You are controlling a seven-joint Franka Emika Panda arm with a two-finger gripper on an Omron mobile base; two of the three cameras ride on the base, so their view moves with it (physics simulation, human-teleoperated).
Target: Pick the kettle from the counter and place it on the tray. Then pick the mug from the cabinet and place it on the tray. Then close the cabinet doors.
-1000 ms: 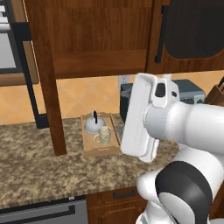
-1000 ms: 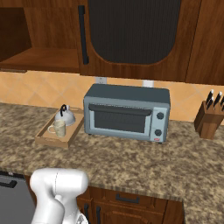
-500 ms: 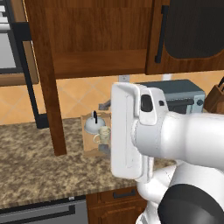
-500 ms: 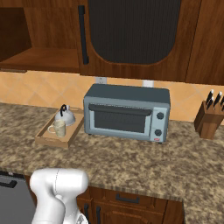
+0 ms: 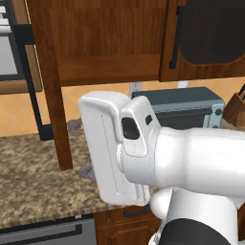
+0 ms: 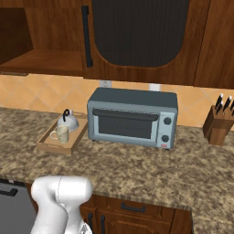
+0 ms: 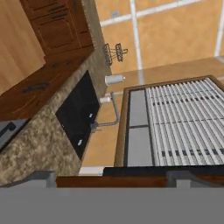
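At mid-left of the right base view, the tray (image 6: 48,147) sits just beside the toaster oven (image 6: 132,118), blocking approach from the right. Bare counter (image 6: 137,171) lies open in front. A knife block (image 6: 218,124) stands far right.

counter (image 6: 137,169): speckled granite, spans frame width. On it: tray (image 6: 48,146) at left-centre, toaster oven (image 6: 132,118) just right of the tray at centre, knife block (image 6: 218,125) at right edge, well apart from the oven.
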